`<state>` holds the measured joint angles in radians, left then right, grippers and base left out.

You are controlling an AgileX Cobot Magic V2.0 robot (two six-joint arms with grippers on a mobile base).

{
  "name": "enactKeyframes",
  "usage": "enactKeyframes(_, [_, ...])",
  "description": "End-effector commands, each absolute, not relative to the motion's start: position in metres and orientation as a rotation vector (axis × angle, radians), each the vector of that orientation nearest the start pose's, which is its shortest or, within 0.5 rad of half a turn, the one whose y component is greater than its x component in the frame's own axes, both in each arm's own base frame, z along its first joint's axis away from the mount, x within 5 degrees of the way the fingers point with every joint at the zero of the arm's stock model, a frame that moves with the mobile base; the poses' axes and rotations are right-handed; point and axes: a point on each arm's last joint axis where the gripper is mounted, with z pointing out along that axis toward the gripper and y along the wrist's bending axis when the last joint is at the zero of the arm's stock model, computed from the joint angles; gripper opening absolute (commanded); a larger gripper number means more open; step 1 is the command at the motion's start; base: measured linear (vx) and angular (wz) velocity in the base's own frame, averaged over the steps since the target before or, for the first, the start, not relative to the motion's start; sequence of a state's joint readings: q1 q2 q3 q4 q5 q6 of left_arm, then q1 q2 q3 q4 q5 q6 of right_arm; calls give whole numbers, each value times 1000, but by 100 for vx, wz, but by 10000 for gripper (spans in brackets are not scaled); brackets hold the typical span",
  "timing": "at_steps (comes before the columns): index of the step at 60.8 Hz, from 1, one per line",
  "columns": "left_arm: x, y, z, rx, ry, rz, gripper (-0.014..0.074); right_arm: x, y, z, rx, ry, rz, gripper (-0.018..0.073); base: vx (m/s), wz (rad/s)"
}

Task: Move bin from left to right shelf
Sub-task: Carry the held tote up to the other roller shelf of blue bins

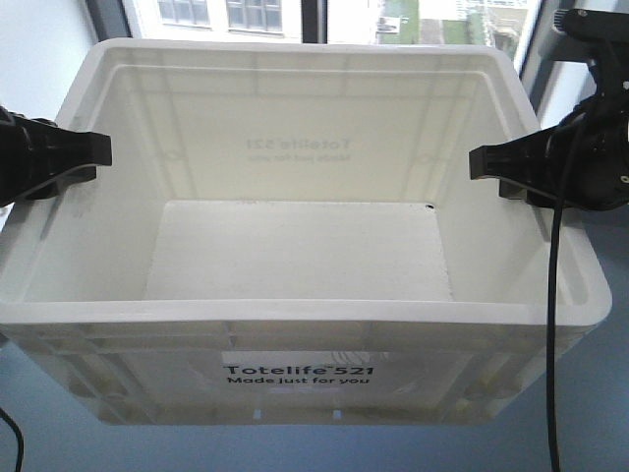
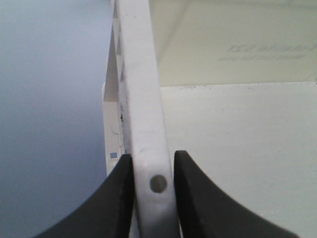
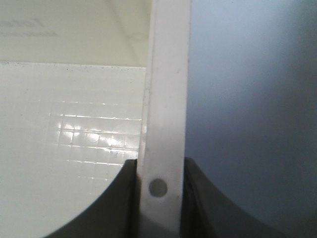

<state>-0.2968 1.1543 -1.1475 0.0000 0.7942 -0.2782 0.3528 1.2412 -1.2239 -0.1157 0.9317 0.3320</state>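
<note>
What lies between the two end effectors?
Only the bin, empty inside; the left end effector and right end effector clamp its side rims. Front view.

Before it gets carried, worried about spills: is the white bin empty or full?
Empty. Inside the bin the bare white floor shows in all three views, nothing on it.

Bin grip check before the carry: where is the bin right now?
The bin fills the middle of the front view, between the arms: the left gripper clamps its left rim, the right gripper its right rim, windows behind.
</note>
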Motion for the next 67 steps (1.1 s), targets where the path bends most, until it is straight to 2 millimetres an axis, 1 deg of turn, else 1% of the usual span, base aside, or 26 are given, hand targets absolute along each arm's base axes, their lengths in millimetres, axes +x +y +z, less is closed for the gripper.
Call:
enactKeyframes(1, [223,-65,410,65,2111,-275,-6,241,70,402,-84,2234,116,-9,20,59])
enactKeyframes(37, [223,-65,410,65,2111,-275,-6,241,70,402,-84,2234,116,-9,17,64])
enactKeyframes(67, [223,-65,410,65,2111,-275,-6,241,70,402,-84,2234,116,-9,14,55])
